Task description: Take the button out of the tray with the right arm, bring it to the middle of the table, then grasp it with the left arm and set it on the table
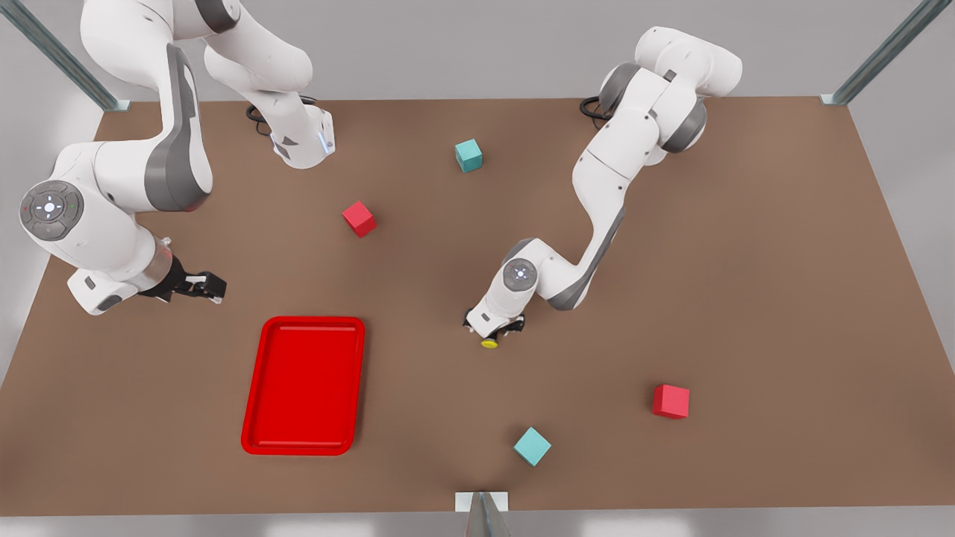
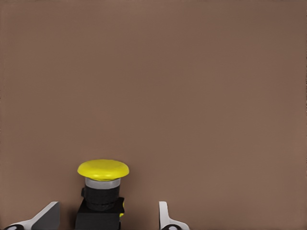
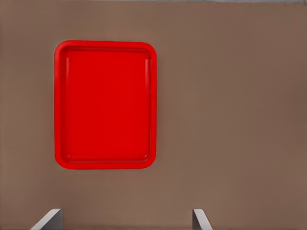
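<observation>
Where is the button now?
In the front view the button is mid-table, right of the tray, between the left gripper's open fingers.

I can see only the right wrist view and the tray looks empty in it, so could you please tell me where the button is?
Observer: The button stands off the tray, near the middle of the table, at the left pincer.
Operator: Thank you. Is that pincer shut on it?
Observer: No. In the left wrist view its fingers stand clear of the button's body, one on each side.
Operator: And where does my pincer sit in the scene?
Observer: The right pincer hangs just past the tray's far short edge, on the front view's left.
</observation>
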